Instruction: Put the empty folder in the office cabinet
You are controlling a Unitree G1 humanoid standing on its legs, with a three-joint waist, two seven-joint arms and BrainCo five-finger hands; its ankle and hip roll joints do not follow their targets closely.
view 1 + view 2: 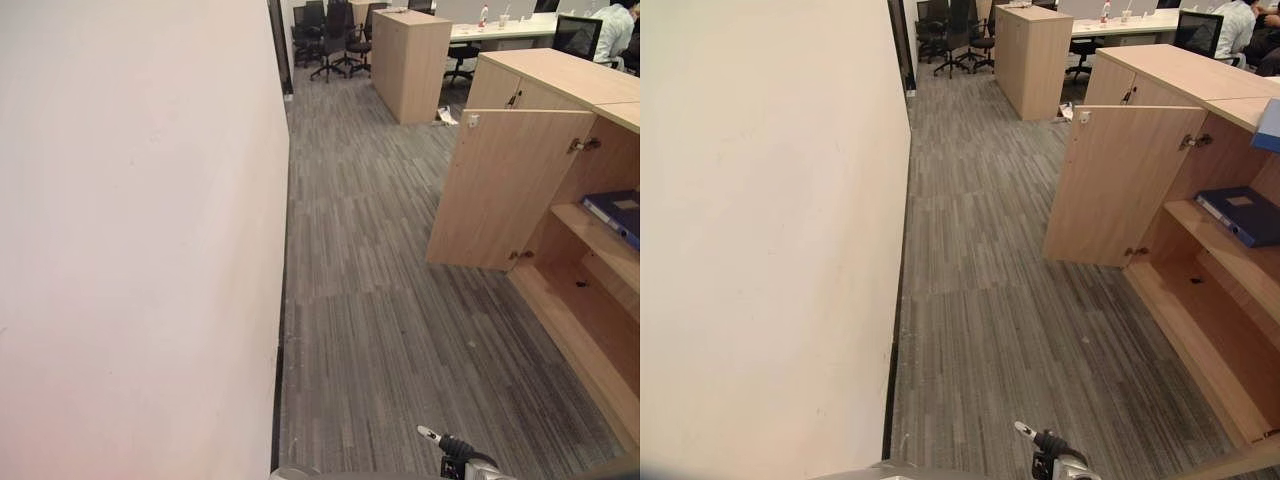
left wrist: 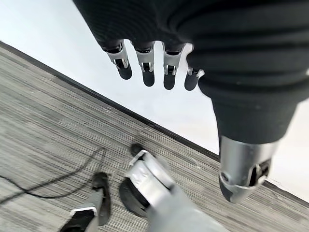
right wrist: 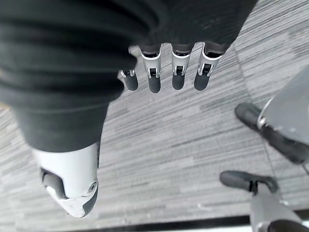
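A blue folder (image 1: 1242,214) is seen lying flat on the middle shelf of the cabinet (image 1: 1200,290) at the right, whose door (image 1: 1120,185) is standing open toward the left. The left hand (image 2: 149,65) is being held empty above the grey floor (image 1: 390,330) near the white wall (image 1: 140,240), fingers relaxed and spread. The right hand (image 3: 166,72) is likewise hanging empty over the floor, fingers relaxed. Far off, another cabinet (image 1: 410,62) and chairs (image 1: 330,40) are visible.

An office: grey striped carpet (image 1: 380,300) runs beside a long white wall (image 1: 140,240) on the left, low wooden cabinets (image 1: 545,85) stand on the right, and at the far end black swivel chairs (image 1: 330,40) cluster near a white bench (image 1: 505,30) with a monitor (image 1: 577,35).
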